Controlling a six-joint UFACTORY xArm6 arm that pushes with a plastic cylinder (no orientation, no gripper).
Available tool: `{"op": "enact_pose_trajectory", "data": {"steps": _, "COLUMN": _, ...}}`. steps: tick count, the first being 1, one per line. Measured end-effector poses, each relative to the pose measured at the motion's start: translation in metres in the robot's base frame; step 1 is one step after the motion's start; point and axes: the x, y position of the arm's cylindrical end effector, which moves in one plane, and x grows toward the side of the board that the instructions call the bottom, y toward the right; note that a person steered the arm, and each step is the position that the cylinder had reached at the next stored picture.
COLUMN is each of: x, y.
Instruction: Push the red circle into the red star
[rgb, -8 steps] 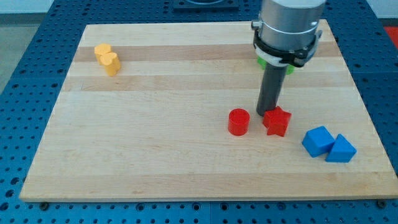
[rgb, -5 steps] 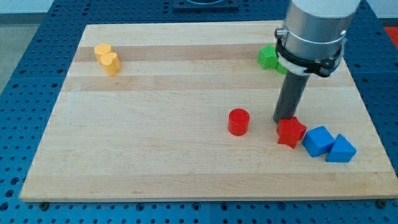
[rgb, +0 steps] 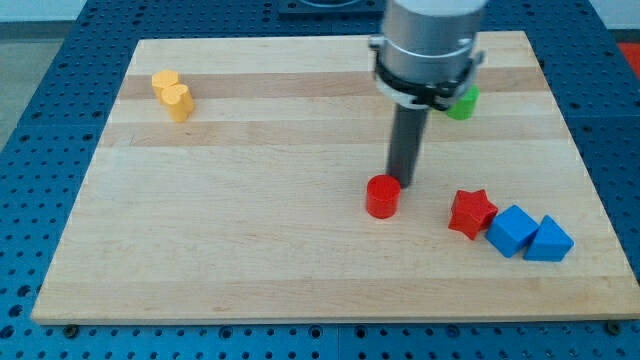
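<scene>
Step in hand: you are lining up on the red circle (rgb: 382, 196); the push toward the red star (rgb: 471, 212) does not look begun.
My tip: my tip (rgb: 401, 182) sits just above and slightly to the view's right of the red circle, at or very near its upper edge. Whether it touches, you cannot tell from this angle.
Jaws: there are none. The arm ends in a plain dark rod, so it grasps and holds nothing.
Red circle: near the board's middle, toward the view's bottom, standing apart from the star.
Red star: to the view's right of the circle, slightly lower, touching or just beside the blue cube (rgb: 512, 229).
Next move: you likely need my tip on the circle's left side, then a push to the view's right and a little downward.
Risk: from where it stands, a push would probably send the circle away from the star.
</scene>
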Motion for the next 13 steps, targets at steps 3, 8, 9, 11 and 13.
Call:
{"op": "enact_pose_trajectory", "data": {"steps": 3, "x": 0.045, "y": -0.053}}
{"op": "enact_pose_trajectory", "data": {"steps": 8, "x": 0.076, "y": -0.047}}
{"op": "enact_pose_trajectory", "data": {"steps": 9, "x": 0.068, "y": -0.072}}
{"op": "enact_pose_trajectory", "data": {"steps": 11, "x": -0.014, "y": -0.039}}
{"op": "enact_pose_trajectory", "data": {"steps": 13, "x": 0.007, "y": 0.002}}
